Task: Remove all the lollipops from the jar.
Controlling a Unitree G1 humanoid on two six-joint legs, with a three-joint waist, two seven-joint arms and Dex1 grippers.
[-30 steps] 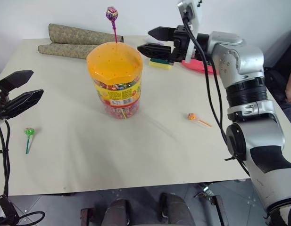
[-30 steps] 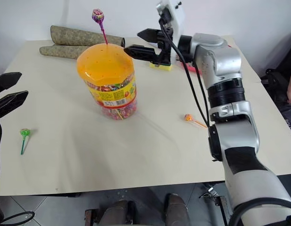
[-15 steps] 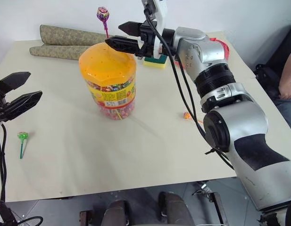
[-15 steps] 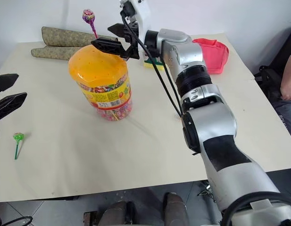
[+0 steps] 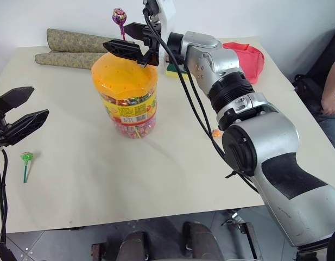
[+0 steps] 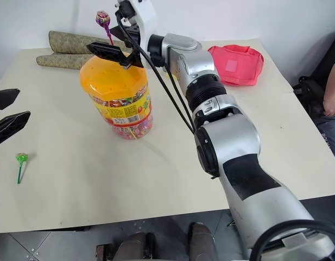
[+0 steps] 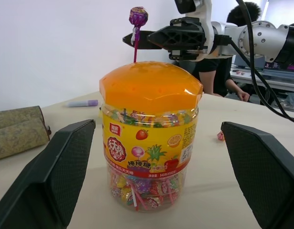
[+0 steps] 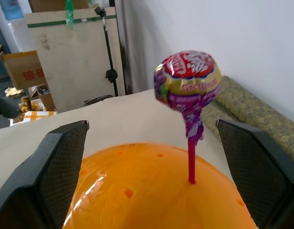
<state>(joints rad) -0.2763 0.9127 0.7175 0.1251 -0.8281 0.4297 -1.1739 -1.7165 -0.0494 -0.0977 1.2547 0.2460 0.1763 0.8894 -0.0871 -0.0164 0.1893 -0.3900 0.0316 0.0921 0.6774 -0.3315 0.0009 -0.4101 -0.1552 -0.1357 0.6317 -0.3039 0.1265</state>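
The jar (image 5: 125,103), clear with an orange lid (image 5: 124,75), stands upright at the table's middle back. One of the lollipops, the purple one (image 5: 119,15), stands with its stick in a lid hole. My right gripper (image 5: 115,35) is open just above the lid, a finger (image 8: 56,171) on each side of that stick, not touching it. A green lollipop (image 5: 26,157) lies at the near left. An orange lollipop (image 7: 220,136) lies to the right of the jar, partly behind my right arm. My left gripper (image 5: 39,102) hangs open to the left of the jar, holding nothing.
Two rolled patterned mats (image 5: 75,46) lie at the back left. A red cloth bag (image 5: 246,57) and a yellow-green sponge (image 5: 175,70) sit at the back right. A person (image 5: 331,92) sits past the table's right edge.
My right gripper has swung left from beside the jar to over its lid, and its fingers now straddle the purple lollipop's stick. The view has shifted. The left gripper has kept still.
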